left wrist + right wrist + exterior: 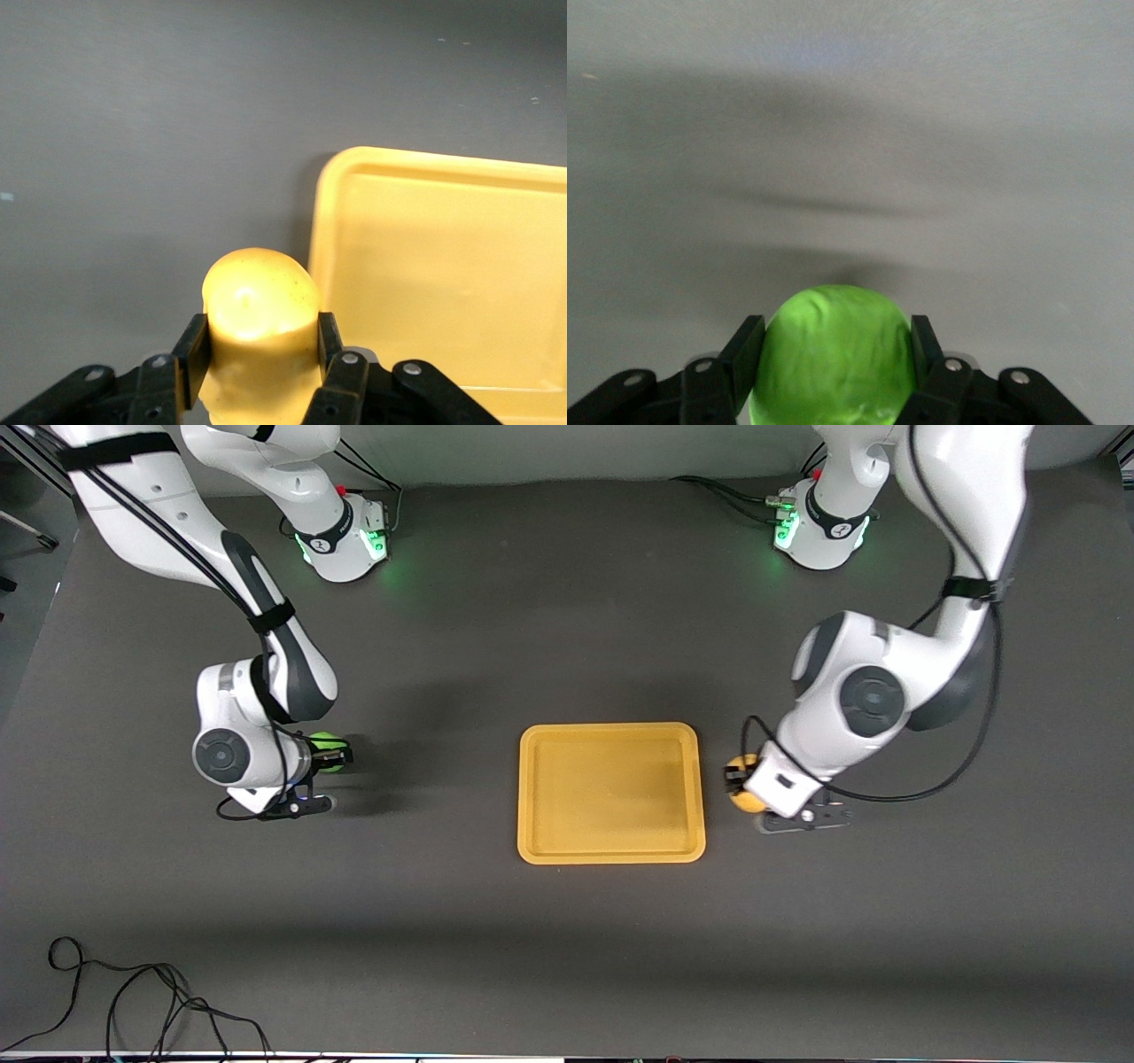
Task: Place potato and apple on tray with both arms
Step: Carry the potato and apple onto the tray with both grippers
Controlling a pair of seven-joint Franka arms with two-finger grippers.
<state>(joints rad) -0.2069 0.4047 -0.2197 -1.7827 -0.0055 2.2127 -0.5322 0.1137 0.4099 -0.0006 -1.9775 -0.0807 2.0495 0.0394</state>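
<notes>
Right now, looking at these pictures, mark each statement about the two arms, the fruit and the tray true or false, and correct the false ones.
1. The left gripper is shut on the potato. True.
2. The apple lies on the tray. False: the right gripper grips it, away from the tray.
3. Nothing lies on the tray. True.
4. The potato is green. False: it is yellow-orange.

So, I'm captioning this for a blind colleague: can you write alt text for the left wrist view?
The left gripper is shut on a yellow-orange potato, one black finger pressing each side. Beside the potato lies a yellow-orange tray with a low raised rim, nothing in the part shown, on a dark grey table.
</notes>
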